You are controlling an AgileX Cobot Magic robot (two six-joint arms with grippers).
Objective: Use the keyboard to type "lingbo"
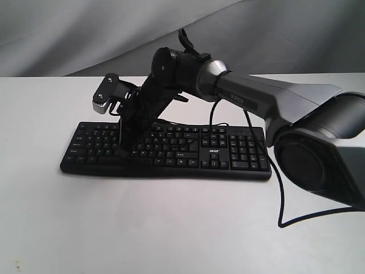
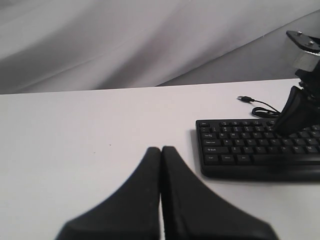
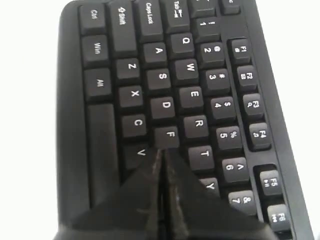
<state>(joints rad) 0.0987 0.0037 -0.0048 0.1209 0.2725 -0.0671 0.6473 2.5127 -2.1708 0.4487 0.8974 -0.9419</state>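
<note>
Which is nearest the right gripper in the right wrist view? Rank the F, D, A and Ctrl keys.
1. F key: just ahead of the right gripper.
2. D key: beside F.
3. A key: by Caps Lock.
4. Ctrl key: at the corner of the keyboard.

Exterior front-on, right wrist close over keyboard (image 1: 228,151), left wrist aside

Your right arm (image 1: 268,100) stretches in from the right of the exterior view and across the middle. Its wrist is bent so the right gripper (image 1: 123,145) points steeply down, with its fingers (image 3: 195,205) pressed together into one narrow tip. Your left gripper (image 2: 161,152) is outside the exterior view, and its own camera shows both fingers meeting with no gap.
</note>
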